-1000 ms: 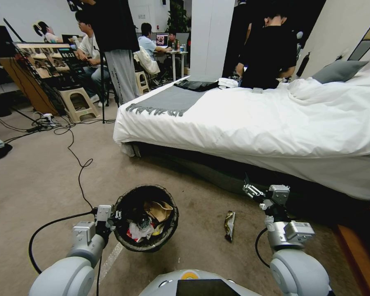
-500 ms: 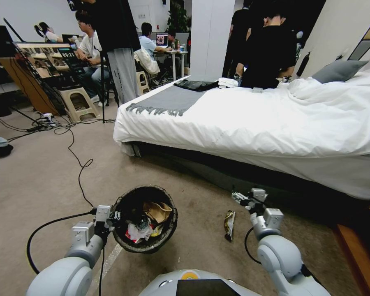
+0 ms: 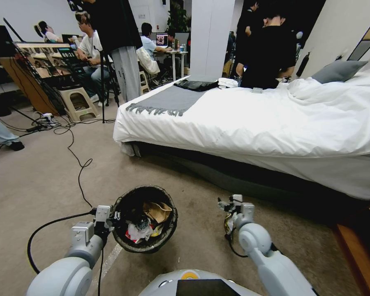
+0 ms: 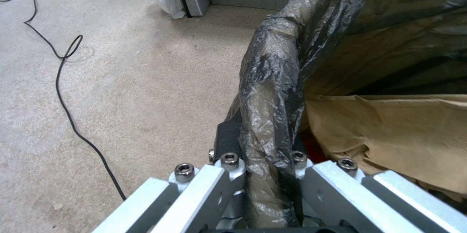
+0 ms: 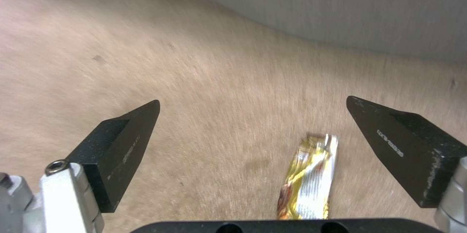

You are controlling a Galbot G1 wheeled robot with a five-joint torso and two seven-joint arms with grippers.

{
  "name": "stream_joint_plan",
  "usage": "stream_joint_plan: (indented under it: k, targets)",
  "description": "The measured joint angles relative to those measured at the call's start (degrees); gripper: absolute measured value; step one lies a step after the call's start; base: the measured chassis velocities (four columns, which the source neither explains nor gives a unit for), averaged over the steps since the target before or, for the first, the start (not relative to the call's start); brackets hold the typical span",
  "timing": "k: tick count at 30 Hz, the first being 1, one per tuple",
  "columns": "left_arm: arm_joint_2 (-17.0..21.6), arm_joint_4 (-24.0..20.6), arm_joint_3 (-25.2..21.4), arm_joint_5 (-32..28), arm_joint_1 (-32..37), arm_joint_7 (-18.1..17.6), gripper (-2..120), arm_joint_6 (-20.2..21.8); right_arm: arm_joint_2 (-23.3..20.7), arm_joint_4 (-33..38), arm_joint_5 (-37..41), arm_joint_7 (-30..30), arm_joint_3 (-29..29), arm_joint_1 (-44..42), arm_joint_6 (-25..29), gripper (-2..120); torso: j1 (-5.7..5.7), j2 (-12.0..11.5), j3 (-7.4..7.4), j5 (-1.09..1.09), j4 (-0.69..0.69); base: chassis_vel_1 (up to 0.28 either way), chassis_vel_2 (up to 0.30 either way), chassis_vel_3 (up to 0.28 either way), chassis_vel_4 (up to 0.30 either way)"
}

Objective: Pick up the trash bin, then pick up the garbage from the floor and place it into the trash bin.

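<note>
The trash bin (image 3: 160,236), lined with a dark bag, hangs just above the carpet with my left gripper (image 3: 112,216) shut on its rim. Up close, the left gripper (image 4: 266,161) pinches the bag-covered rim (image 4: 272,90). Tan paper (image 3: 158,210), a white wad and red scraps lie inside. One piece of garbage, a yellow wrapper (image 3: 226,225), lies on the floor to the right of the bin. My right gripper (image 3: 229,204) hovers directly over it, slanting well forward. In the right wrist view the gripper (image 5: 253,100) is open wide, with the wrapper (image 5: 309,177) below, nearer one finger (image 5: 404,145).
A bed (image 3: 255,119) with white bedding stands just beyond the wrapper, its dark base (image 3: 234,174) close to my right arm. Black cables (image 3: 80,168) trail over the carpet to the left. A wooden edge (image 3: 357,255) sits at the right. Stools and people are at the far left.
My right arm has swung left and down, from beside the bed base to right over the wrapper. The left gripper and the bin have stayed put.
</note>
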Motion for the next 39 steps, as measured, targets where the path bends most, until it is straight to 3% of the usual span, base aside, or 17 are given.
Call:
stream_joint_plan:
  k: [2, 3, 9, 22, 39]
  targets:
    - [0.12, 0.0, -0.01, -0.02, 0.04, -0.02, 1, 0.01, 0.31, -1.31, 0.09, 0.64, -0.58, 0.81, -0.34, 100, 0.0, 0.0, 0.01, -0.04, 0.0, 0.0, 0.0, 0.0, 0.0]
    - [0.44, 0.0, -0.06, -0.13, 0.09, -0.01, 1, 0.01, 1.28, -4.11, 0.84, 2.79, -1.8, 2.61, -0.94, 100, 0.01, 0.0, 0.0, 0.08, 0.02, 0.0, 0.0, 0.0, 0.0]
    - [0.43, 0.0, -0.11, -0.15, 0.18, -0.04, 1, 0.01, 2.95, -8.75, 2.57, 6.25, -2.36, 4.39, -1.79, 100, 0.0, 0.0, 0.0, 0.02, 0.0, 0.0, 0.0, 0.0, 0.0]
    - [0.41, 0.0, 0.11, 0.07, 0.26, -0.01, 1, -0.07, 4.88, -12.72, 4.05, 6.07, -1.41, 4.88, -0.97, 100, 0.01, 0.0, 0.0, 0.03, 0.0, 0.0, 0.0, 0.0, 0.0]
    - [0.5, 0.0, -0.05, 0.08, 0.36, 0.0, 1, -0.13, 6.63, -23.28, 4.45, 5.87, -1.5, 8.24, 0.25, 100, 0.01, 0.0, 0.0, 0.03, 0.0, 0.0, 0.0, 0.0, 0.0]
